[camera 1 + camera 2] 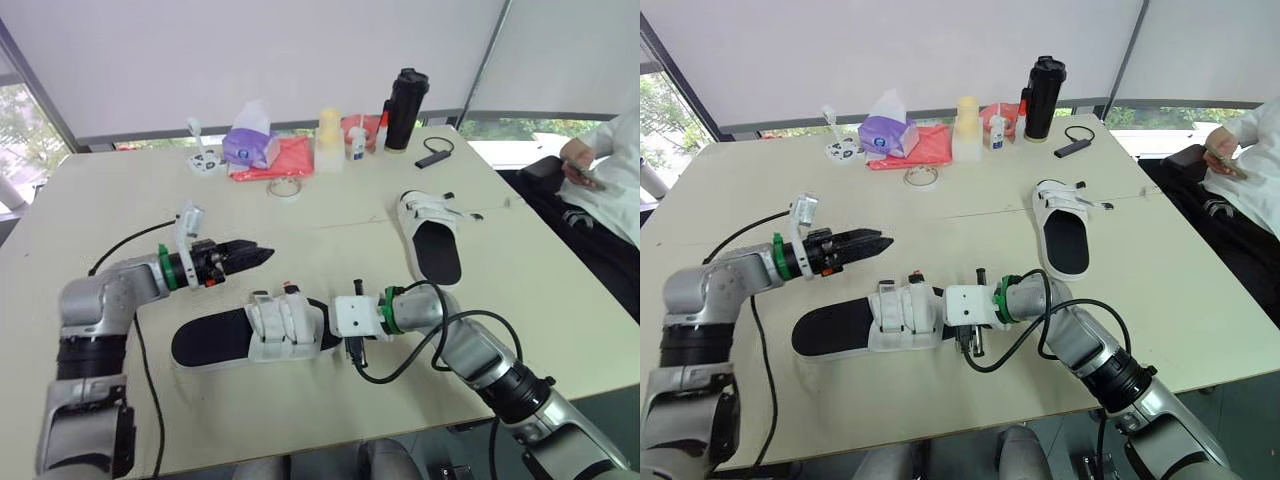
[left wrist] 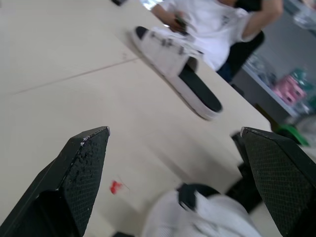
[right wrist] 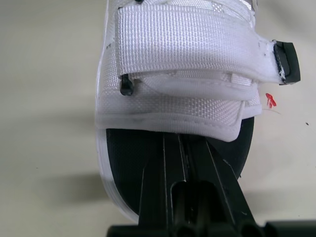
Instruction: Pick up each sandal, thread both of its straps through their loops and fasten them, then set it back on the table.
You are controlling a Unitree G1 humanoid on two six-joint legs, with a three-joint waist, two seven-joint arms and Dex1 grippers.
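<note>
Our near sandal's straps look fastened. The right gripper, fingers clenched together, rests on its toe. The left gripper hovers, fingers spread. The far sandal looks undone.

An office or meeting room is suggested: a wide pale surface is set before windows covered by roller blinds, a tissue box and black tumbler are left on it, and a person is seated alongside.
</note>
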